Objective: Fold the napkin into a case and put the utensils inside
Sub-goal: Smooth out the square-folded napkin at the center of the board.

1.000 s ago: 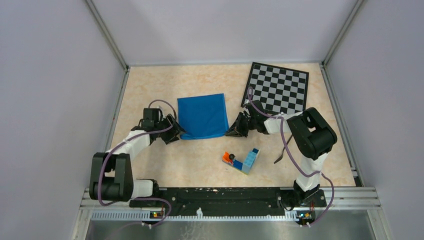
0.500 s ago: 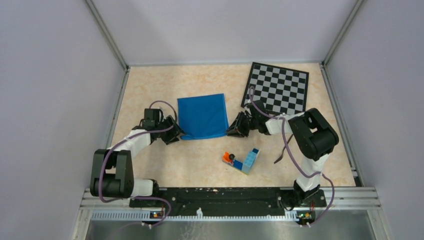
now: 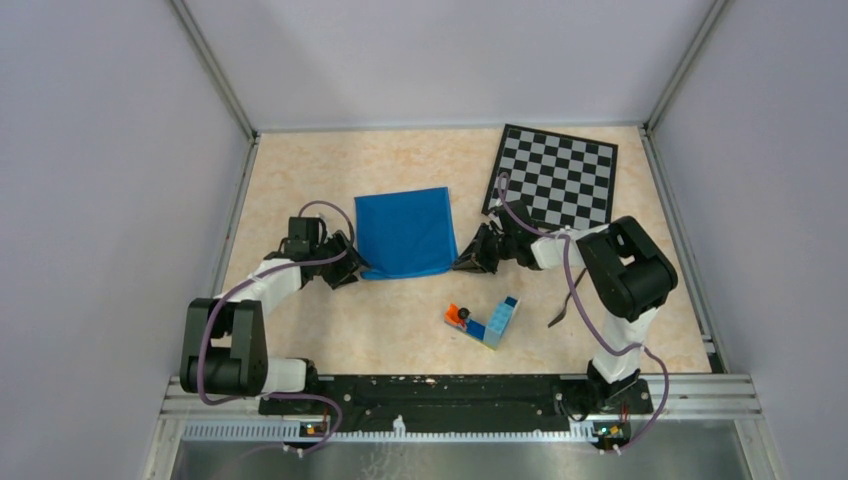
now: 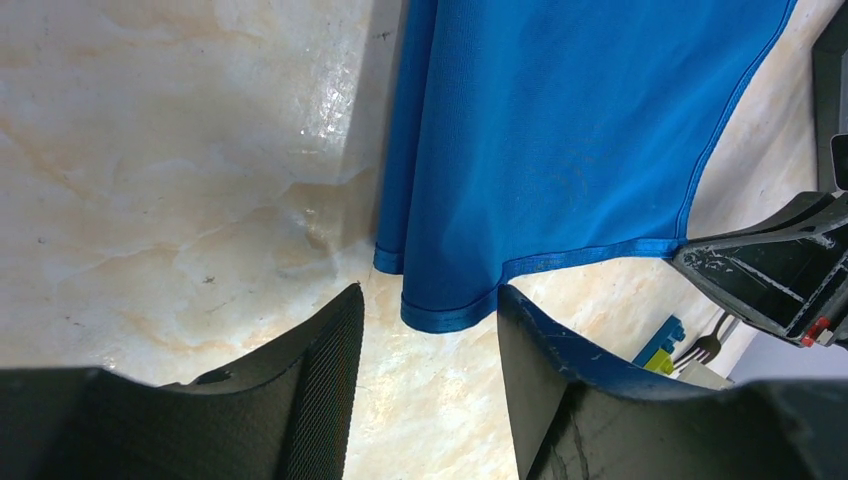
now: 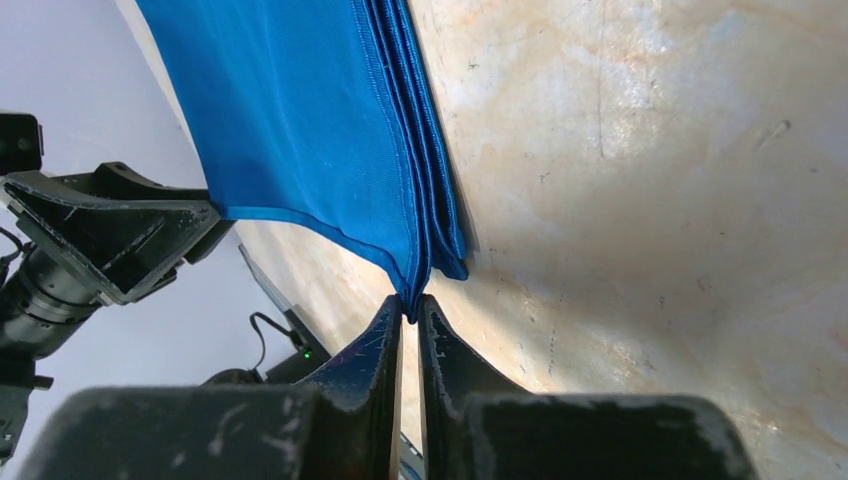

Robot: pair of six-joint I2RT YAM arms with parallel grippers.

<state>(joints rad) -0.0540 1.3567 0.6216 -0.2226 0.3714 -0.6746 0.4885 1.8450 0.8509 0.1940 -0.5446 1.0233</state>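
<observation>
The bright blue cloth napkin (image 3: 405,232) lies folded in several layers in the middle of the pale marbled surface (image 3: 400,345), so folding appears to be the step in hand, with no utensils inside yet. The right hand (image 5: 409,303) is closed to a slit, nipping the top layer's near corner at its very tips. The left hand (image 4: 430,305) stands open astride the other near corner, holding nothing. Next, I judge, the left must close on the matching layer so both lift evenly. The slim dark metal fork (image 3: 557,316) is half hidden by the right arm, and I cannot make out the knife.
</observation>
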